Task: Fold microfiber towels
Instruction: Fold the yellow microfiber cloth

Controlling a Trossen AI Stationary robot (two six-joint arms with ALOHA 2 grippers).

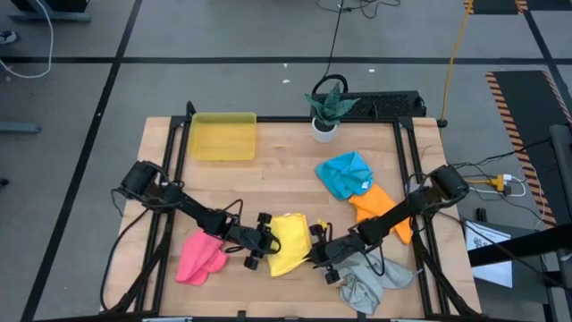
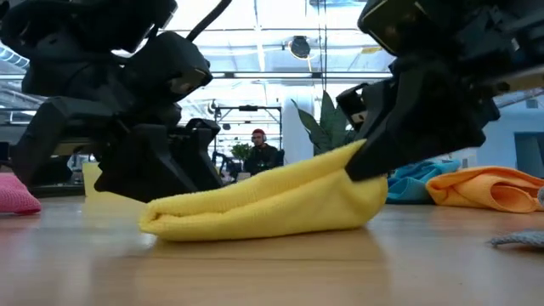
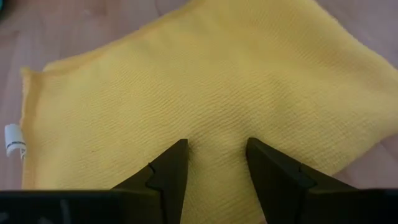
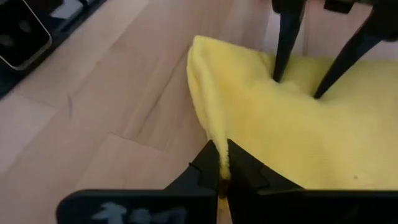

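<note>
A yellow towel [image 1: 288, 243] lies at about six o'clock on the wooden table [image 1: 277, 174], between two dark arms that meet over it. The right gripper [image 4: 222, 163] pinches the cloth's right-hand edge, its fingers shut tight on a raised fold; the low view shows that side lifted off the wood while the rest sags flat. The left gripper [image 3: 216, 154] presses down on the towel's left part with its fingers spread and the fabric between them, gripping nothing.

The cloth looks light, limp and slightly grippy, likely to drape and crease wherever it is unsupported, so an edge or corner seems the best hold, as the right claw has it.

Seen from above, the towel's long axis runs roughly twelve to six o'clock, its raised edge facing three o'clock. A pink towel [image 1: 200, 258] sits bunched at eight o'clock, a grey towel [image 1: 371, 279] at five, an orange towel [image 1: 380, 207] and a blue towel [image 1: 347, 173] towards three. A yellow tray [image 1: 222, 136] stands at eleven o'clock, a potted plant [image 1: 326, 112] at twelve.
</note>
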